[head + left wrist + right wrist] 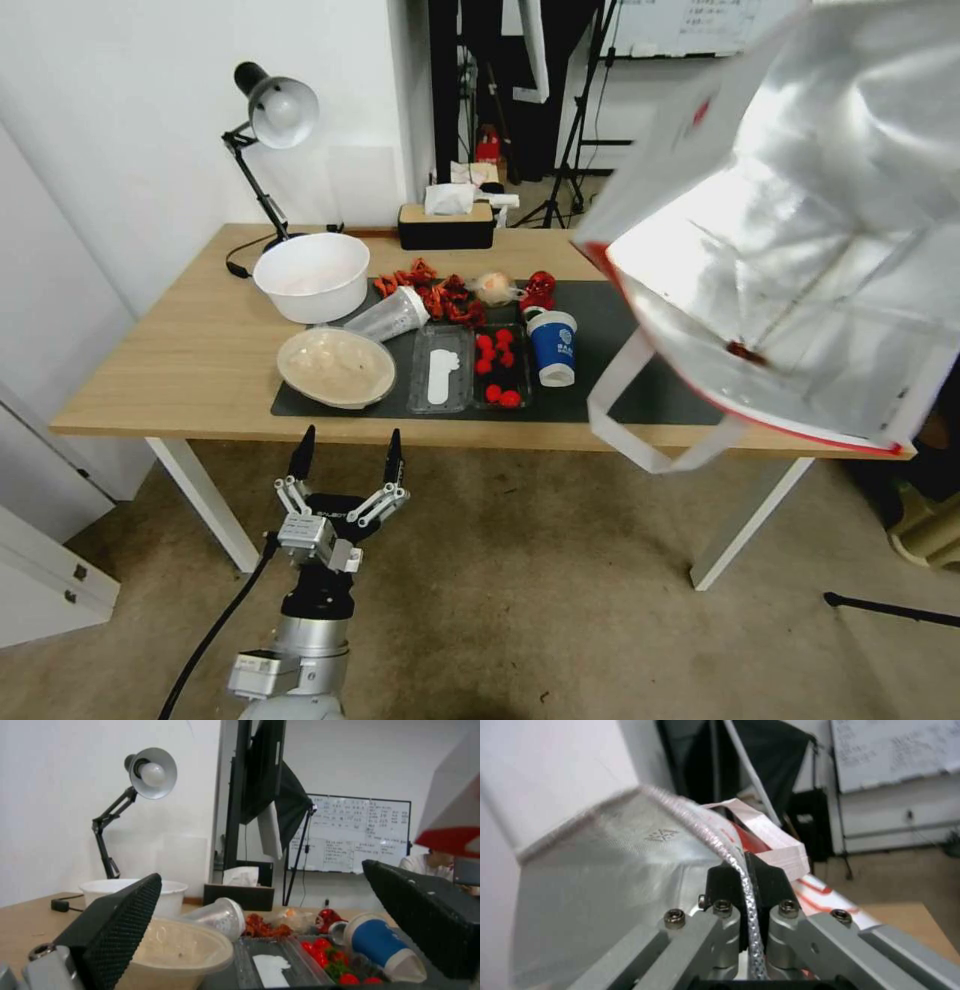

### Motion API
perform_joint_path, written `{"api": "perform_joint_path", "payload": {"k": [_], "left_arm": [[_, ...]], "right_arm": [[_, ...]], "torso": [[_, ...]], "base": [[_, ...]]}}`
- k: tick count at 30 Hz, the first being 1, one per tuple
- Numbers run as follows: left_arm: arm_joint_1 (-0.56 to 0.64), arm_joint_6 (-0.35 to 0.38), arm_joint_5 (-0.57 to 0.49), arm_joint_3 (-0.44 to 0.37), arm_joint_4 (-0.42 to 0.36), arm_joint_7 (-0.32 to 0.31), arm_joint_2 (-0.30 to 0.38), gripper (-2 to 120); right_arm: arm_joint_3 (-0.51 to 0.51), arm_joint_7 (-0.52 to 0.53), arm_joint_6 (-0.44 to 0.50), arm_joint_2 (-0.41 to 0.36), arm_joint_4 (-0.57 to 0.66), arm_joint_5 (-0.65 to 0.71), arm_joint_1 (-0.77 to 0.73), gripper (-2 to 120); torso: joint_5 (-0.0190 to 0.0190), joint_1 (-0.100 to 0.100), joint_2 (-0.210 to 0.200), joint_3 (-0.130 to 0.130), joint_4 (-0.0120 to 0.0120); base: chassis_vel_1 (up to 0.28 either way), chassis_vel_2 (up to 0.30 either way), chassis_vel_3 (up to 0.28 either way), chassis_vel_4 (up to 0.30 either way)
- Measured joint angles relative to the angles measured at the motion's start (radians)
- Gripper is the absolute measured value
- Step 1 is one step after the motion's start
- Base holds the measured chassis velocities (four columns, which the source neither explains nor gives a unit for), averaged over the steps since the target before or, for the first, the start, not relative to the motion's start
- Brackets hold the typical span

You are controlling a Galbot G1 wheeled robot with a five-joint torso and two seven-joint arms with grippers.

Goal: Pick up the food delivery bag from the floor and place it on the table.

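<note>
The table (190, 350) stretches across the scene, light wood on white legs, with the stained carpet floor (520, 600) in front of it and a dark mat (620, 330) down its middle. Up in the air at the right, the food delivery bag (800, 240) is off the floor, tilted with its silver-lined mouth facing the head camera, hanging above the table's right end and near edge, one white strap handle (640, 420) dangling in a loop over the mat's near right corner. The right gripper (745, 881) is clenched on the bag's foil rim, its two dark pads pinching the silver edge between them. On the far left of the table stands a desk lamp (275, 110), and near it a white bowl (312, 275). Nearer sits a shallow clear bowl (337, 366), with a clear cup (390, 315) lying on its side just behind it. A tissue box (446, 220) sits at the far edge. A blue paper cup (553, 347) lies on its side on the mat, beside a tray of red berries (497, 365). Low at the near left, the left gripper (347, 462) hovers over the floor in front of the table edge, fingers spread apart, holding nothing.
</note>
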Motion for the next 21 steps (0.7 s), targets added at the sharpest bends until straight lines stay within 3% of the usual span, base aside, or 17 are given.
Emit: {"api": "perform_joint_path", "payload": {"k": [6,10,12,14,17,21], "left_arm": [[-0.002,0.000,0.000,0.001,0.002,0.011,-0.005,100],[-0.001,0.000,0.000,-0.001,0.000,0.014,-0.005,100],[0.000,0.000,0.000,-0.005,-0.003,0.017,-0.006,100],[0.000,0.000,0.000,-0.006,-0.004,0.018,-0.007,100],[0.002,-0.001,0.000,-0.008,-0.006,0.026,-0.016,100],[0.007,-0.002,0.001,-0.008,-0.009,0.037,-0.028,100]], "right_arm": [[-0.265,0.159,0.018,0.043,0.028,0.005,0.234,0],[-0.360,0.204,0.034,0.066,0.042,-0.013,0.303,0],[-0.504,0.284,0.053,0.086,0.039,-0.027,0.414,0],[-0.541,0.308,0.058,0.091,0.036,-0.029,0.444,0],[-0.689,0.436,0.093,0.123,0.006,-0.057,0.580,0],[-0.768,0.561,0.078,0.169,-0.029,-0.097,0.646,0]], "torso": [[0.0000,0.000,0.000,0.000,0.0004],[0.0001,0.000,-0.001,0.000,0.0002],[0.0000,0.000,-0.001,0.000,0.0002],[0.0002,0.000,-0.001,0.000,0.0003],[-0.0001,0.000,-0.001,0.000,0.0004],[-0.0001,0.000,-0.001,0.000,0.0007]], "base": [[0.000,0.000,0.000,0.000],[0.000,0.000,0.000,0.000],[0.000,0.000,0.000,0.000],[0.000,0.000,0.000,0.000],[0.000,0.000,0.000,0.000],[0.000,0.000,0.000,0.000]]}}
